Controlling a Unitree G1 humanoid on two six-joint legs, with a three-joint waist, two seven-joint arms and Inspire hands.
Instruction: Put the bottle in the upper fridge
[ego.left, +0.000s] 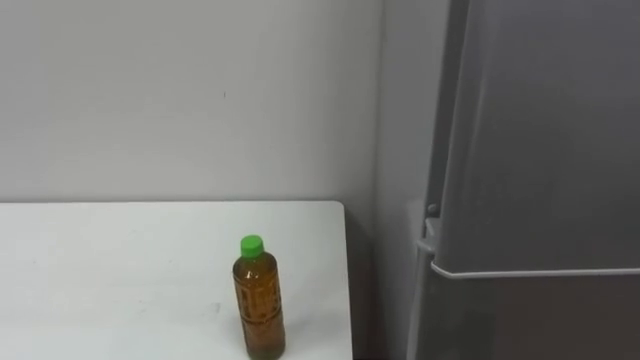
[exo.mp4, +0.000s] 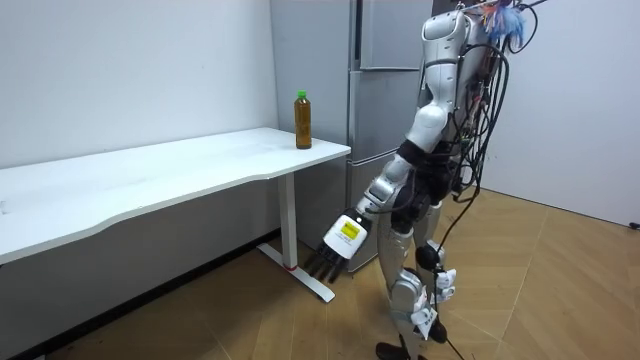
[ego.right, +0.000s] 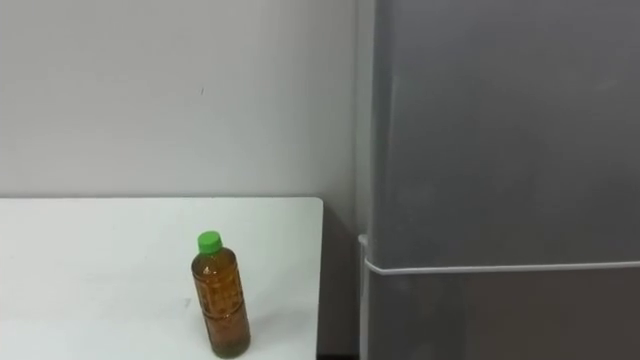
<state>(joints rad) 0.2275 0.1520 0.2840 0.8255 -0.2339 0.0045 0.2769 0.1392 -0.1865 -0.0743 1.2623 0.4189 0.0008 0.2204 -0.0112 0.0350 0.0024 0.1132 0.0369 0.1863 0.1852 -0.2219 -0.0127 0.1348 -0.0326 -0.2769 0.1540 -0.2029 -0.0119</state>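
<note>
A bottle (ego.left: 259, 300) of amber drink with a green cap stands upright near the right end of the white table (ego.left: 120, 270). In the room view the bottle (exo.mp4: 303, 120) is at the table's corner beside the grey fridge (exo.mp4: 385, 35). The fridge's upper door (ego.left: 540, 150) is closed, with the seam to the lower door just below it. I stand on the floor facing the fridge and the table end. My left hand (exo.mp4: 343, 240) hangs low at my side with straight fingers, holding nothing, well below and short of the bottle.
A plain white wall (ego.left: 180, 100) rises behind the table. The long table (exo.mp4: 150, 175) stretches toward the room view's left. A narrow gap separates the table's right edge (ego.left: 346, 280) from the fridge side. Wooden floor (exo.mp4: 560, 290) lies around me.
</note>
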